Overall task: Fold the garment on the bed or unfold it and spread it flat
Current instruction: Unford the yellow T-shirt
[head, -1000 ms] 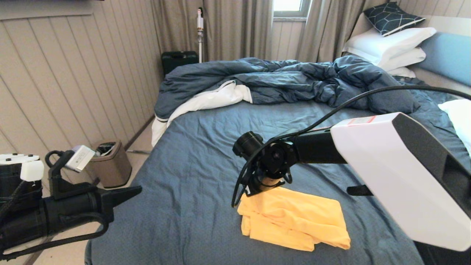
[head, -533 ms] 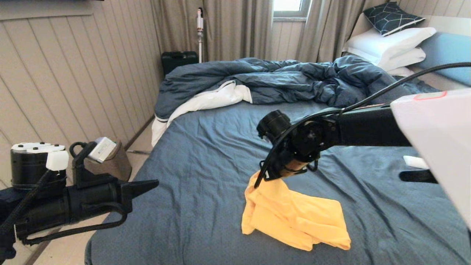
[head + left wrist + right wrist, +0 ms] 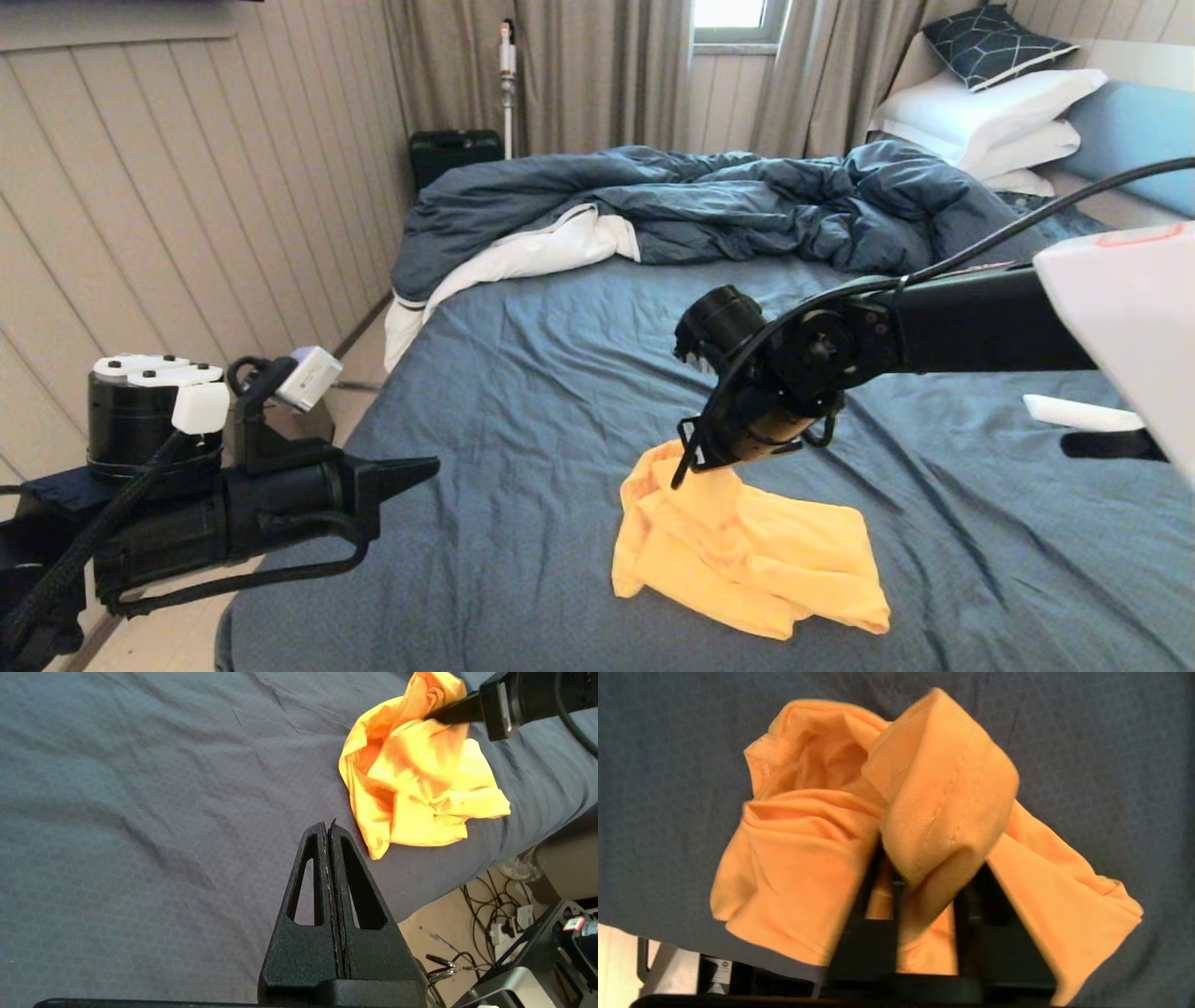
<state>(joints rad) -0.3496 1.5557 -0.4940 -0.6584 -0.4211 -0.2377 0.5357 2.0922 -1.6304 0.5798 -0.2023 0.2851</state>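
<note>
Where the right gripper [image 3: 695,462] hangs over the near part of the bed [image 3: 523,420], one corner of the yellow T-shirt [image 3: 747,551] stands up against its tip in a soft peak. The right wrist view shows a stitched hem wrapped thickly over and around the tip. I cannot tell whether the cloth is clamped there or only hung on it. The rest of the T-shirt lies bunched on the sheet below and toward the robot, close to the bed's near edge.

My judgement is that the step is opening the bundle out. To do it well, only one layer should be taken, at the hem or a corner. It should then be drawn up and away slowly, so the folds slide off one another. The knit looks thin, limp and a little clingy. A thick wad would likely carry the whole bundle along instead of spreading it.

The left gripper [image 3: 425,464] is pressed shut on nothing. It is level, off the bed's near left corner and well apart from the T-shirt. It could pin or take the opposite edge.

The slate-blue sheet is matte, with shallow creases. Beyond it lie a rumpled dark-blue duvet [image 3: 747,205] with white lining, heaped in ridges, and plump white pillows [image 3: 990,107].
</note>
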